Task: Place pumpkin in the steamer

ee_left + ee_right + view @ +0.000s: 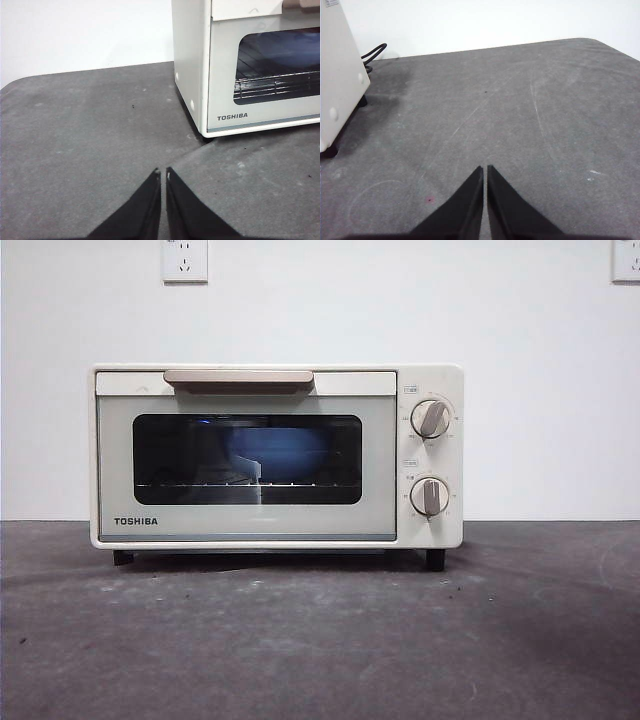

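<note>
The left pincer (163,172) hangs empty, jaws together, just short of the steamer's (220,90) front corner; the right pincer (485,169), also pressed together, waits over bare table (520,100) off the steamer's other side. No pumpkin shows anywhere; the door is closed, something bluish faint behind its glass (275,455). By judgement, a glossy ribbed pumpkin is firm but slippery: grip across its widest ribs, not the stem.
</note>
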